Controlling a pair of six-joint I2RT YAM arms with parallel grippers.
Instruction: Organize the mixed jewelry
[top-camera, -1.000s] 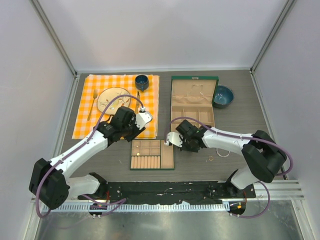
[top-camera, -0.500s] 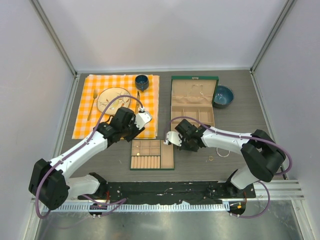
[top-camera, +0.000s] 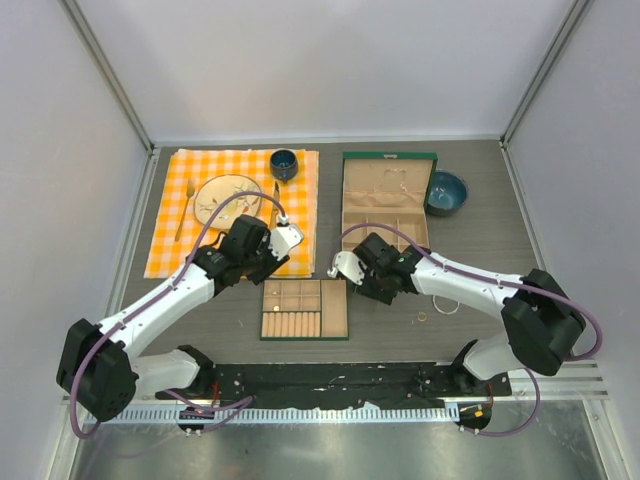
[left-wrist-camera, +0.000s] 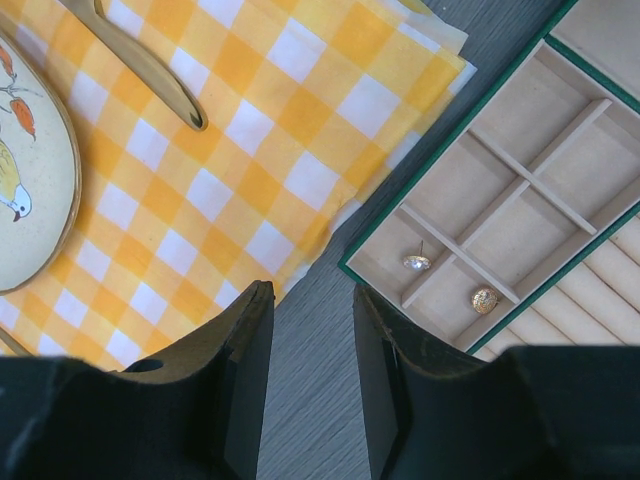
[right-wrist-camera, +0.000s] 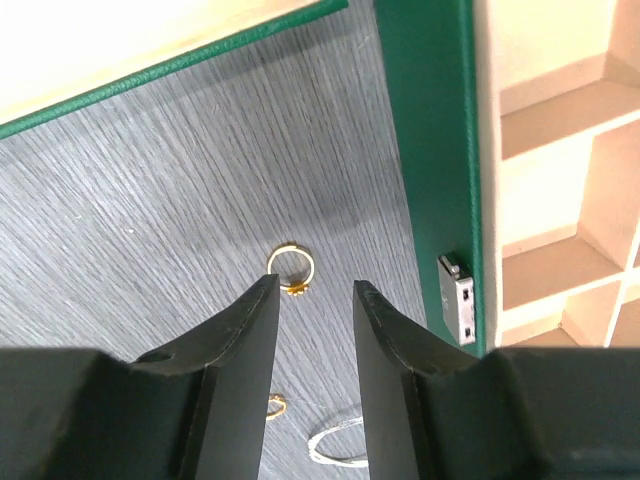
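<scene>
My right gripper (right-wrist-camera: 312, 295) is open and empty, low over the dark table. A gold ring (right-wrist-camera: 292, 268) lies just past its left fingertip. A smaller gold ring (right-wrist-camera: 275, 405) and a thin silver bracelet loop (right-wrist-camera: 340, 450) lie lower between the fingers. In the top view a ring (top-camera: 422, 318) and the loop (top-camera: 445, 305) lie right of my right gripper (top-camera: 380, 285). My left gripper (left-wrist-camera: 312, 300) is open and empty over bare table beside the tan tray (left-wrist-camera: 560, 215). The tray holds a pale stud (left-wrist-camera: 416, 262) and a gold stud (left-wrist-camera: 484, 299).
The green jewelry box (top-camera: 387, 205) stands open behind the tray (top-camera: 305, 308); its front edge and latch (right-wrist-camera: 457, 300) are just right of my right fingers. A checked cloth (top-camera: 235, 215) with plate, cutlery and cup lies at the left. A blue bowl (top-camera: 446, 192) sits at the back right.
My right arm has shifted: its elbow swung right and the wrist moved slightly up and left. The left arm has not moved.
</scene>
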